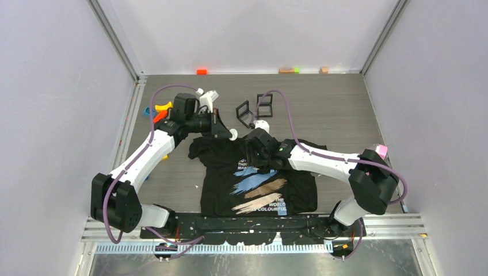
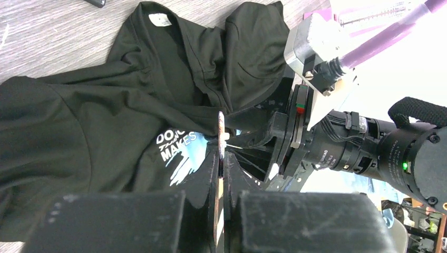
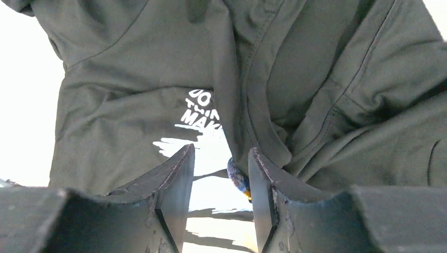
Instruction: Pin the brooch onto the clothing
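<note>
Left tool [image 2: 222, 158]: clenched on the brooch [image 2: 221, 129], which is held edge-on with its long axis running along the fingers. The brooch sits above the chest print of the clothing [image 1: 218, 190], spread mid-desk [image 1: 334, 109]. Right tool [image 3: 221, 153]: fingers parted, facing the clothing from just above it.
</note>
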